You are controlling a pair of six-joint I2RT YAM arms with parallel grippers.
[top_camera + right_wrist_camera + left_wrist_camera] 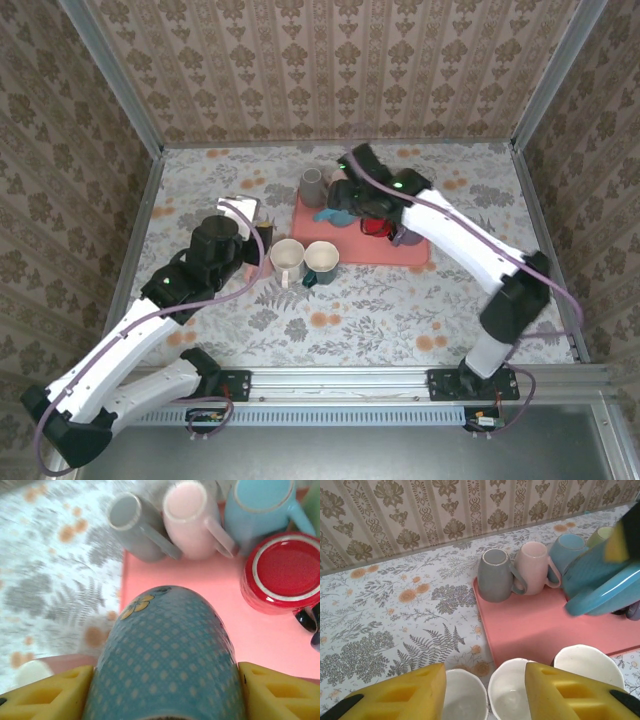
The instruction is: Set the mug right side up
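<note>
**Top external.** We see the right claw [343, 203] clamped across the dotted blue mug [326, 213], which it holds off the pink tray [400, 250], over the tray's left end. We judge that the grip on the mug's sides lets a wrist roll turn it. The left claw [252, 222] waits well apart from the carried mug. A cream mug [287, 262] and a teal mug [322, 262] stand mouth up just beside it, off the tray.

**Left wrist.** The left claw [485, 672] has its jaws apart and grips nothing; two white rims [465, 695] lie below and between its fingers. Beyond the fingertips a gray mug [495, 575] and a pink mug [535, 567] stand on the tray [535, 630], apparently bottom up. To the claw's right the dotted blue mug [600, 577] hangs tilted, neither inverted nor upright.

**Right wrist.** The dotted blue mug [167, 630] sits between the yellow fingers [280, 690] of the right claw [166, 669], one pressed to each flank. We cannot tell which end points away. Beyond it stand the gray mug [132, 522], the pink mug [187, 515] and a light blue mug [260, 505]. A red mug [285, 572] sits bottom up ahead and to the right. We judge the turn is only partly made.
</note>
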